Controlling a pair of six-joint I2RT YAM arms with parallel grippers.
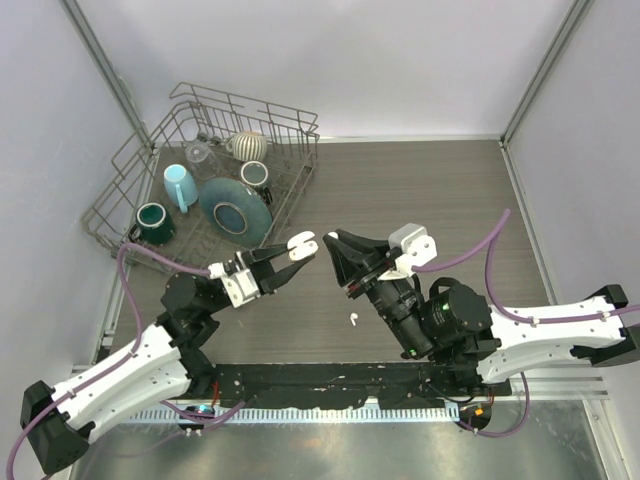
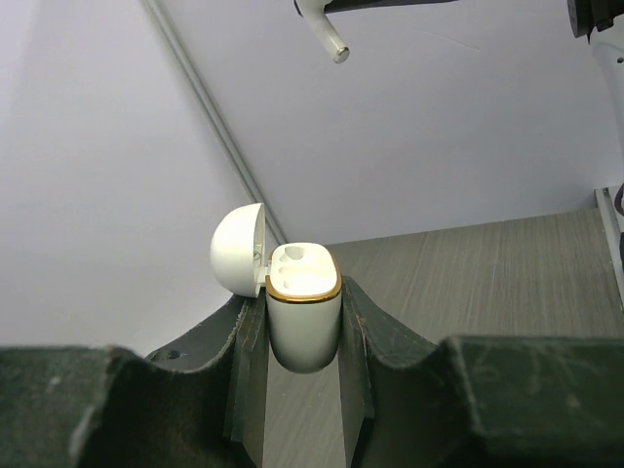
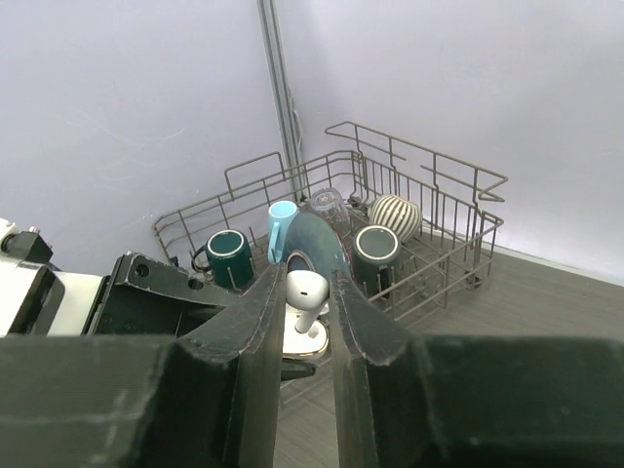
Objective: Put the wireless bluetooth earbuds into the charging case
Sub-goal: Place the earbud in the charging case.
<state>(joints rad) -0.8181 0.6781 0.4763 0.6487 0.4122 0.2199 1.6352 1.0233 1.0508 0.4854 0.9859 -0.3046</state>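
Note:
My left gripper (image 1: 297, 250) is shut on the white charging case (image 2: 303, 317), holding it upright above the table. Its lid (image 2: 238, 250) is swung open to the left, and the gold-rimmed sockets show empty. My right gripper (image 1: 333, 241) is shut on one white earbud (image 3: 308, 295), stem pointing down, just above and to the right of the open case (image 3: 312, 338). In the left wrist view that earbud's stem (image 2: 325, 29) hangs at the top, apart from the case. A second earbud (image 1: 354, 320) lies on the table between the arms.
A wire dish rack (image 1: 133, 165) stands at the back left, holding a dark green mug (image 1: 153, 222), a light blue cup (image 1: 180, 186), a teal plate (image 1: 235, 212), a striped cup (image 1: 249, 145) and another mug (image 1: 255, 174). Walls close in the table on three sides.

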